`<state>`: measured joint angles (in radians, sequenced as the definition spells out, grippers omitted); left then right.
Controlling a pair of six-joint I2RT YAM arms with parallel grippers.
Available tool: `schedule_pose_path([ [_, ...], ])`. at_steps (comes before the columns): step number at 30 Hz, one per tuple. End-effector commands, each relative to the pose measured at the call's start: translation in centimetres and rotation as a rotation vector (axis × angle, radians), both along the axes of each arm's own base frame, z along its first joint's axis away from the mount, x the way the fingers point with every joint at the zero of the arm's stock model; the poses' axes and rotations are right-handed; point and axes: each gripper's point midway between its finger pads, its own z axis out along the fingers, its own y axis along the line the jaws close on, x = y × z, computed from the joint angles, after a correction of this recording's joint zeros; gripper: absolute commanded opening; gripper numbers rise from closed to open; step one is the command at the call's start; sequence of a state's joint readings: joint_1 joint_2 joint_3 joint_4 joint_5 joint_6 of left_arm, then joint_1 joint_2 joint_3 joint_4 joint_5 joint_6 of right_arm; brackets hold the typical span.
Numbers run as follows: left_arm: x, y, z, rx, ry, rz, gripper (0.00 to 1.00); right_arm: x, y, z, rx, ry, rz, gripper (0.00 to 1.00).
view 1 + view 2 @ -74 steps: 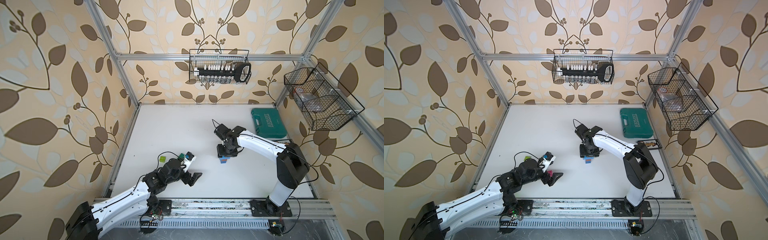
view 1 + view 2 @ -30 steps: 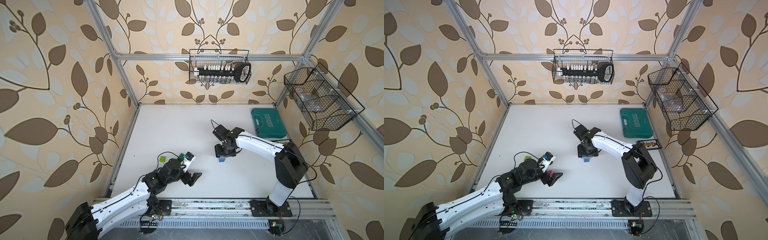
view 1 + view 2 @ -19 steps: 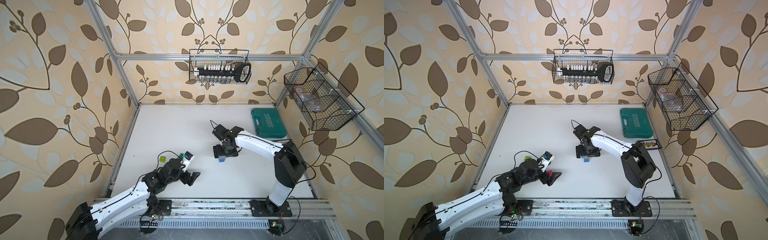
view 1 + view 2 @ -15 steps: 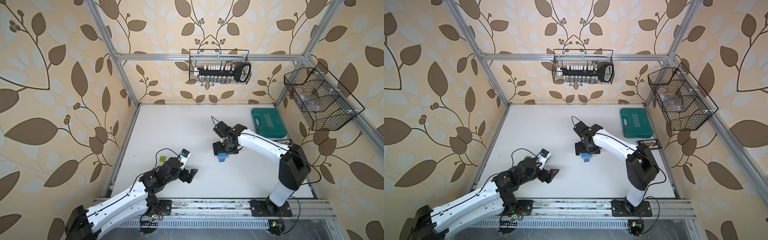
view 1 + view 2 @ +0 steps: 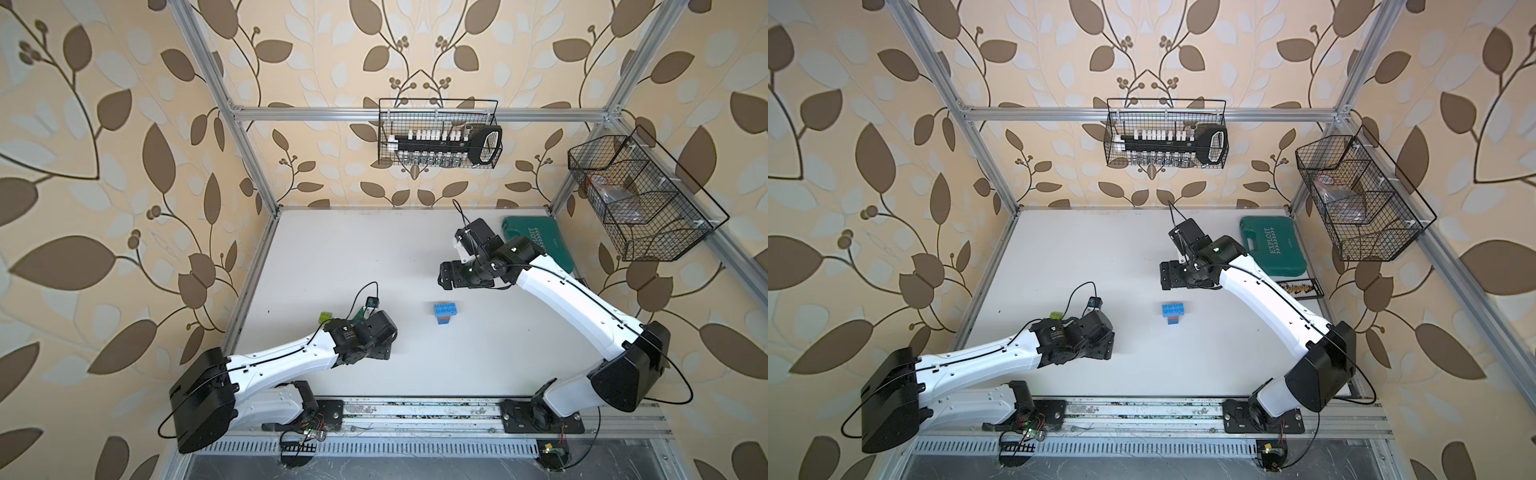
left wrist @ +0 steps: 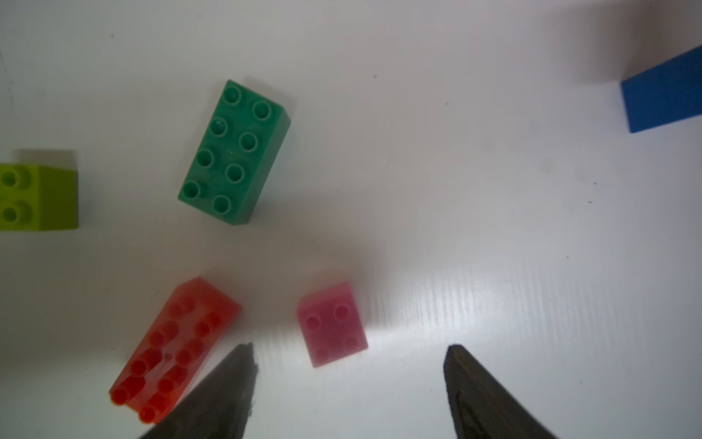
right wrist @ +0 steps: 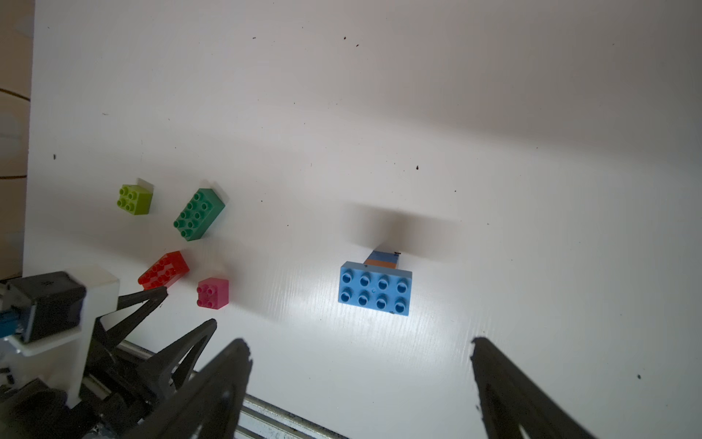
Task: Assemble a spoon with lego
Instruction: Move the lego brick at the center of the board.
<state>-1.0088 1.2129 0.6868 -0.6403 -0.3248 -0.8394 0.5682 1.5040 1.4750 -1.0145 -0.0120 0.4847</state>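
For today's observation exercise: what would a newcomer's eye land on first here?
The half-built spoon, a light-blue brick on a blue-and-orange stem, stands alone at the centre of the table. A green brick, a red brick, a pink brick and a lime brick lie by the open left gripper.

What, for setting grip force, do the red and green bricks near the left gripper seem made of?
The red brick looks like translucent, glossy plastic: light passes through it and its inner shapes show dimly, though the blur leaves that open. The green brick looks like opaque, hard moulded plastic with a slight sheen: crisp round studs and sharp edges.
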Motion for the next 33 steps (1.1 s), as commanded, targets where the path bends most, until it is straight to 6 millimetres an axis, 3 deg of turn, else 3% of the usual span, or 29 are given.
schedule_pose_path([
  [1, 0.8, 0.5, 0.7, 0.041, -0.008, 0.132, 0.76, -0.2, -0.5, 0.8, 0.032, 0.002, 0.046, 0.9],
  [9, 0.0, -0.4, -1.7, 0.046, 0.083, 0.129, 0.59, 0.6, -2.3, 1.0, 0.077, 0.005, 0.023, 0.9],
  [16, -1.2, 0.1, -4.0, 0.039, 0.134, 0.122, 0.57, 0.9, -3.2, 0.7, 0.081, 0.01, 0.008, 0.89],
  [21, -1.4, 1.1, -4.7, 0.042, 0.142, 0.138, 0.45, 1.1, -3.4, 0.5, 0.08, 0.014, 0.005, 0.89],
  [26, -0.7, 0.6, -4.6, 0.02, 0.117, 0.1, 0.28, 1.4, -3.6, 0.2, 0.079, 0.015, 0.0, 0.89],
  [33, 2.5, -2.0, -4.6, -0.048, 0.112, -0.067, 0.26, 1.8, -4.5, -0.5, 0.076, 0.027, -0.014, 0.89],
])
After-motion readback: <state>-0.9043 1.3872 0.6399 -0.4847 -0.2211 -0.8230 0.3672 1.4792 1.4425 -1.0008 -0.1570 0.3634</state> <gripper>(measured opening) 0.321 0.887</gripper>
